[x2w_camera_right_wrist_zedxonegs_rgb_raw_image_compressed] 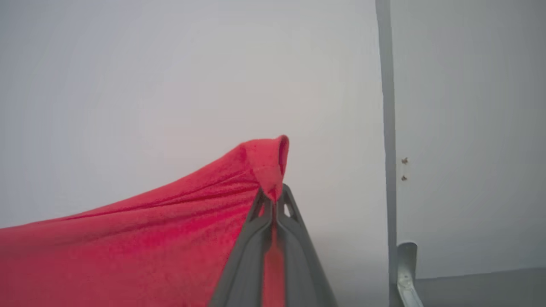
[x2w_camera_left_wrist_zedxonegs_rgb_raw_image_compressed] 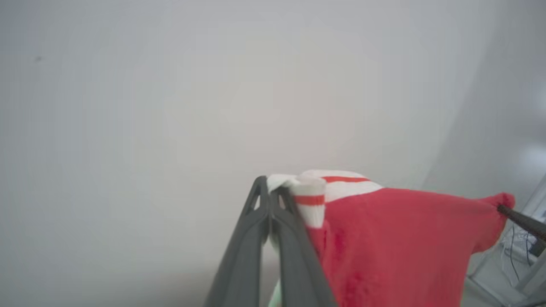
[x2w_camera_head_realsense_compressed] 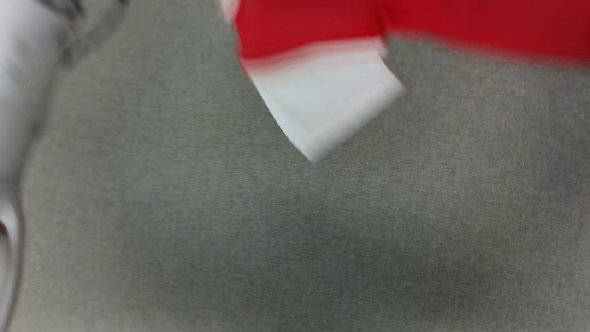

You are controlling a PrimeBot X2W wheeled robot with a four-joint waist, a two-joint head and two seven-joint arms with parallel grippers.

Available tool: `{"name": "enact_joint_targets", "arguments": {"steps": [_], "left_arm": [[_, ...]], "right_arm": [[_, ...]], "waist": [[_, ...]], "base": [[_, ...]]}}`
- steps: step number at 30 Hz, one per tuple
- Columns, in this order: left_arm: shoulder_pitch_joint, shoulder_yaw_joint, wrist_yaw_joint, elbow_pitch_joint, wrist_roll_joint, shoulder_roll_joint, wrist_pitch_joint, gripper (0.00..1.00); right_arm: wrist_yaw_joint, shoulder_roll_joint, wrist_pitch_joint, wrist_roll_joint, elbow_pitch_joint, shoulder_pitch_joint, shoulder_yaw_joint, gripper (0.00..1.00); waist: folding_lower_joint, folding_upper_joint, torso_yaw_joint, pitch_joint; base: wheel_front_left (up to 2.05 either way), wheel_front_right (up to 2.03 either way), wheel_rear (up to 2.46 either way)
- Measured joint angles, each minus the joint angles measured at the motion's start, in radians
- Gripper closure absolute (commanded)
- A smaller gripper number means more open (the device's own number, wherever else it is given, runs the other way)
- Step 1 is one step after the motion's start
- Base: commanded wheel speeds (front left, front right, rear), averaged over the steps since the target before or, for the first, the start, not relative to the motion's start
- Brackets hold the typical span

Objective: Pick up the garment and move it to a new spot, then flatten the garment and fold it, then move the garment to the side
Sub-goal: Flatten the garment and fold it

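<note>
The garment [x2w_camera_head_realsense_compressed: 415,25] is a red knit shirt with a white sleeve [x2w_camera_head_realsense_compressed: 325,101], hanging blurred across the top of the head view above the grey cloth surface [x2w_camera_head_realsense_compressed: 276,240]. In the left wrist view my left gripper [x2w_camera_left_wrist_zedxonegs_rgb_raw_image_compressed: 270,189] is shut on the garment [x2w_camera_left_wrist_zedxonegs_rgb_raw_image_compressed: 396,247] at its white, red-striped trim. The tip of the other gripper [x2w_camera_left_wrist_zedxonegs_rgb_raw_image_compressed: 518,219] pinches the far red corner at the right edge. In the right wrist view my right gripper [x2w_camera_right_wrist_zedxonegs_rgb_raw_image_compressed: 273,196] is shut on a red corner of the garment [x2w_camera_right_wrist_zedxonegs_rgb_raw_image_compressed: 149,251], which stretches away to the left.
A pale robot arm part [x2w_camera_head_realsense_compressed: 20,92] runs down the left edge of the head view. Both wrist views face a plain pale wall [x2w_camera_right_wrist_zedxonegs_rgb_raw_image_compressed: 170,85]; a grey upright post [x2w_camera_right_wrist_zedxonegs_rgb_raw_image_compressed: 388,128] stands to the right. Frame parts and cables [x2w_camera_left_wrist_zedxonegs_rgb_raw_image_compressed: 516,251] show at the lower right.
</note>
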Motion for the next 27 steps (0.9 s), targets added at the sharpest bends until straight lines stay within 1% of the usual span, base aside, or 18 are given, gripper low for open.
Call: {"name": "enact_joint_targets", "arguments": {"steps": [3,6,8,12,14,18,23,27], "left_arm": [[-0.152,0.057,0.001,0.12,-0.011,-0.029,-0.049,1.0],[-0.251,0.086,-0.021,0.189,-0.02,-0.064,-0.094,1.0],[-0.275,0.097,-0.036,0.221,-0.045,-0.088,-0.103,1.0],[-0.244,0.06,-0.052,0.268,-0.047,-0.111,-0.102,1.0],[-0.19,0.056,-0.055,0.27,-0.078,-0.121,-0.104,1.0],[-0.045,0.014,-0.055,0.167,-0.152,-0.116,-0.094,1.0],[0.185,-0.049,-0.055,0.008,-0.22,-0.064,-0.119,1.0],[0.367,-0.086,-0.055,-0.119,-0.232,-0.004,-0.148,1.0]], "right_arm": [[0.002,0.037,-0.073,-0.019,0.064,-0.12,-0.067,1.0],[0.004,0.044,-0.123,-0.043,0.12,-0.2,-0.096,1.0],[0.004,0.043,-0.144,-0.052,0.156,-0.222,-0.096,1.0],[0.004,0.033,-0.152,-0.035,0.199,-0.207,-0.056,1.0],[0.002,0.02,-0.15,-0.006,0.201,-0.156,-0.018,1.0],[0.0,-0.007,-0.127,0.074,0.143,-0.017,0.064,1.0],[0.0,-0.078,-0.073,0.209,-0.014,0.217,0.139,1.0],[0.0,-0.119,-0.023,0.304,-0.175,0.437,0.174,1.0]], "waist": [[0.0,0.0,-0.021,0.03],[0.0,0.0,-0.043,0.051],[0.0,0.0,-0.054,0.06],[0.0,0.0,-0.064,0.067],[0.0,0.0,-0.063,0.063],[0.0,0.0,-0.058,0.053],[0.0,0.0,-0.05,0.03],[0.0,0.0,-0.048,-0.001]], "base": [[0.0,0.0,0.0],[0.0,0.0,0.0],[0.0,0.0,0.0],[0.0,0.0,0.0],[0.0,0.0,0.0],[0.0,0.0,0.0],[0.0,0.0,0.0],[0.0,0.0,0.0]]}}
